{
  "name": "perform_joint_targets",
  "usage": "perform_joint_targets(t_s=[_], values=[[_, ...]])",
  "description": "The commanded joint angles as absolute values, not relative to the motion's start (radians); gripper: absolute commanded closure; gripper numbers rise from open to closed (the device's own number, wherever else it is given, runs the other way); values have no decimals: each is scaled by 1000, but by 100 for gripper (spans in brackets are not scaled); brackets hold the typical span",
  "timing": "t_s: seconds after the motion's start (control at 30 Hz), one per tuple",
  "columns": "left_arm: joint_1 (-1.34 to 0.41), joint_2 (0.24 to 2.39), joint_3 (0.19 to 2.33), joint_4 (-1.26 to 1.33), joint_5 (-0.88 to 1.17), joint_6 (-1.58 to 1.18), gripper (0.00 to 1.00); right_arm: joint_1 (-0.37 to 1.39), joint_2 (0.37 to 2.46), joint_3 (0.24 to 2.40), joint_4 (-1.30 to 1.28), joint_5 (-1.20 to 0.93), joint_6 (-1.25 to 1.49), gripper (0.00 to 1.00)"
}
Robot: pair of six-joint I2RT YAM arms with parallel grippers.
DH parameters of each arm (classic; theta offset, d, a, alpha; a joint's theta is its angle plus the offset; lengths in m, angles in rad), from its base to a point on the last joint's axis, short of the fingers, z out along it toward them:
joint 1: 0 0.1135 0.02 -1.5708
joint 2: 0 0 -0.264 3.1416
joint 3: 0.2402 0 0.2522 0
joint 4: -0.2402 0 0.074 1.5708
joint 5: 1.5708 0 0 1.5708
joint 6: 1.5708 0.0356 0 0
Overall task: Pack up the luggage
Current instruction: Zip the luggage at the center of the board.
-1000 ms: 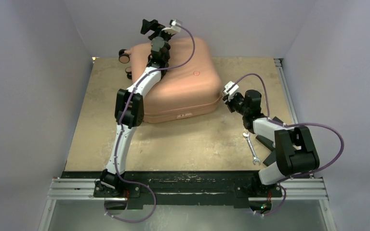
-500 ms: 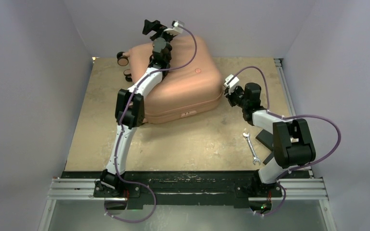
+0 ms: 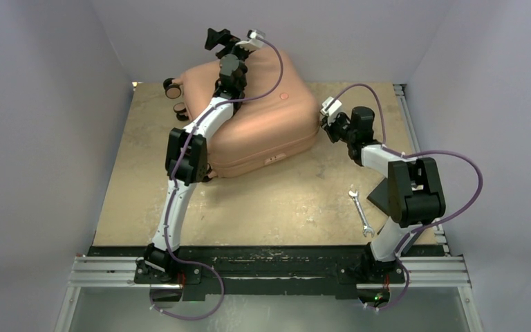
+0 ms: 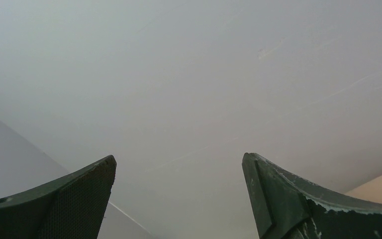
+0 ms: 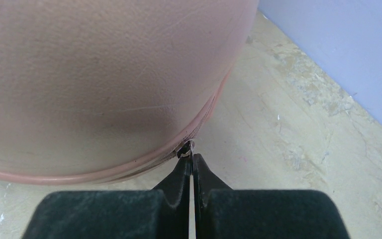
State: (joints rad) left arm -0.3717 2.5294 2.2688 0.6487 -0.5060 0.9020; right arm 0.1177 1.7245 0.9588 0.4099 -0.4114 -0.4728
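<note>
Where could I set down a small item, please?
Free: the bare table in front of the luggage, between the left arm and the wrench. Crowded: the right edge, with black pad and right gripper on the zip pull.

A robotics lab test cell: plain pale lilac-grey panel walls box in a beige, mottled board bench on three sides. Silver slotted aluminium rails run along the bench's near edge. Two white-and-black jointed robot arms, the left arm and the right arm, are bolted there side by side, trailing thin purple cables. A small steel open-ended spanner lies near the bench's right edge
</note>
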Motion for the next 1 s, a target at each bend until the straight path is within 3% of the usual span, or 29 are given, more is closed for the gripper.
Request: perform_joint_targets(t_s=[0.0,0.13,0.33,0.5,0.67,0.97], values=[[-383,2679,2209,644,-544,886,1,95,1678,1042,491,-529,-528,100],[-370,2611,2305,444,-625,759,1,96,1667,1042,433,-561,-569,100],[-301,2308,2270,60,-621,488,1,110,1628,998,427,-606,-563,100],[-193,1943,2042,-228,-325,385,1,149,1617,959,448,-615,-559,100],[-138,1599,1672,-489,92,577,1,203,1600,929,472,-618,-533,100],[-89,1430,1472,-916,384,839,1,282,1555,884,490,-597,-503,100]])
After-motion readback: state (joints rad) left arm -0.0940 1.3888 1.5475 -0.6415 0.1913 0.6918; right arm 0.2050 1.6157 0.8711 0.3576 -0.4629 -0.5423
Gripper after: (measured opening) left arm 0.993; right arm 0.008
